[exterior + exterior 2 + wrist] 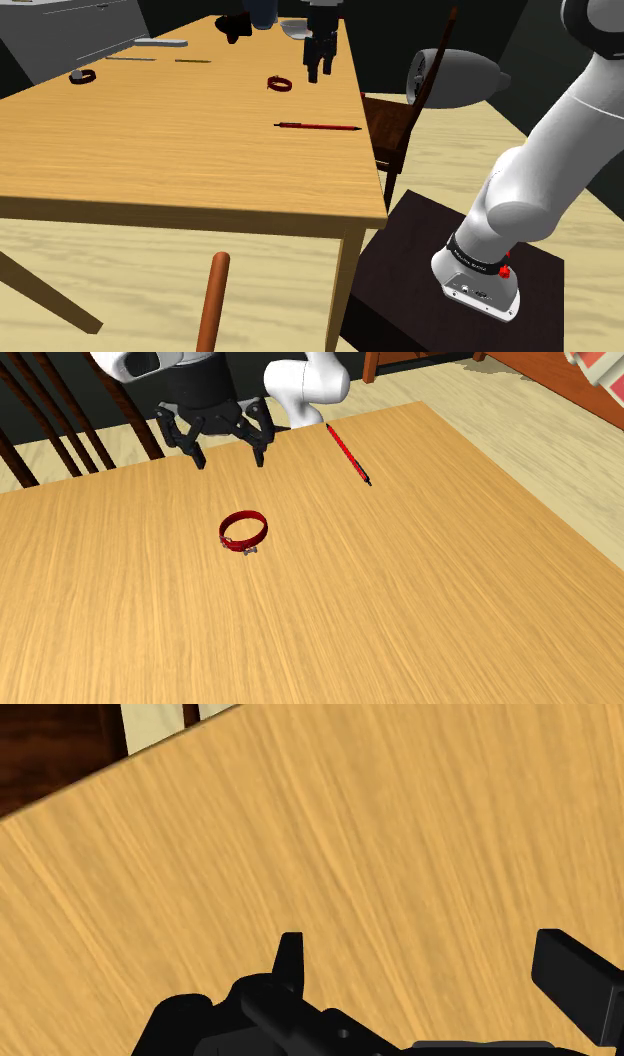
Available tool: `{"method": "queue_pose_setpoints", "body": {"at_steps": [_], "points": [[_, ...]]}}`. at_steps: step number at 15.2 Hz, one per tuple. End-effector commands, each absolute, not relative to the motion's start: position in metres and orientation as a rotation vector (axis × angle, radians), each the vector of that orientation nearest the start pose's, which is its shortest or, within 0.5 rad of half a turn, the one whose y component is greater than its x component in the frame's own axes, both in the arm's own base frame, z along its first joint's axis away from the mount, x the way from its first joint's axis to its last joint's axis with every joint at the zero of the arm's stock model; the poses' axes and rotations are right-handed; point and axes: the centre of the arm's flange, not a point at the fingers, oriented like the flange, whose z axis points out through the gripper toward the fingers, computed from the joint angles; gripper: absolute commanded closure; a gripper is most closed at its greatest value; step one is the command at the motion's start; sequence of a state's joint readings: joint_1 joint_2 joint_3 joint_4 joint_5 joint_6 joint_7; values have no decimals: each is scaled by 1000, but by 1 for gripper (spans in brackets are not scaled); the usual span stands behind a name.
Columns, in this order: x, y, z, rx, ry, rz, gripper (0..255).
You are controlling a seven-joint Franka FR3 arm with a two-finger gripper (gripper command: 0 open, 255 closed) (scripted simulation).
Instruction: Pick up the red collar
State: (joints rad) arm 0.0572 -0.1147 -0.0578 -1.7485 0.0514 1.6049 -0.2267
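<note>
Tool (pixel 229 458) open wide, nothing between fingers (pixel 199 456). It points down at the tabletop (pixel 400 602), no contact w/ anything that I can see. Exact height over the wood: can't tell.

Red collar (pixel 226 533) lies flat on the tabletop as a closed loop, small metal buckle on the side nearer the 2nd ext cam. It's apart from the tool: in 2nd ext view it sits below the tool, roughly in line w/ the gap between the fingers. In shoulder view the collar (pixel 279 84) is just left of the tool (pixel 319 70), toward the far end of the tabletop (pixel 150 150).

Red pen (pixel 348 454) is on the tabletop to the right of the tool in 2nd ext view, laid at a slant. In shoulder view the pen (pixel 318 126) is closer to the stand (pixel 420 260) than the collar, near the tabletop's right edge.

Wrist view: both fingers (pixel 289 954) well apart, the tool (pixel 430 966) over bare wood grain of the tabletop (pixel 350 854), tabletop edge running diagonally ahead.

Other stuff, shoulder view: a dark ring-shaped item (pixel 83 76) far left on the tabletop, a dark wooden chair (pixel 390 125) at the tabletop's right side. White arm (pixel 540 170) comes up from the stand at right.
</note>
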Motion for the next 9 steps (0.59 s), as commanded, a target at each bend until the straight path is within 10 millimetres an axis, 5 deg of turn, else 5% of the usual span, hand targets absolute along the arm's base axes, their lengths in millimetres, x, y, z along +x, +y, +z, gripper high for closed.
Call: {"method": "queue_pose_setpoints", "body": {"at_steps": [1, 7, 9], "points": [[549, 13, 607, -3067, -394, 57, 0], [632, 38, 614, -3076, -537, 122, 0], [635, 40, 609, -3077, -543, 125, 0]]}}
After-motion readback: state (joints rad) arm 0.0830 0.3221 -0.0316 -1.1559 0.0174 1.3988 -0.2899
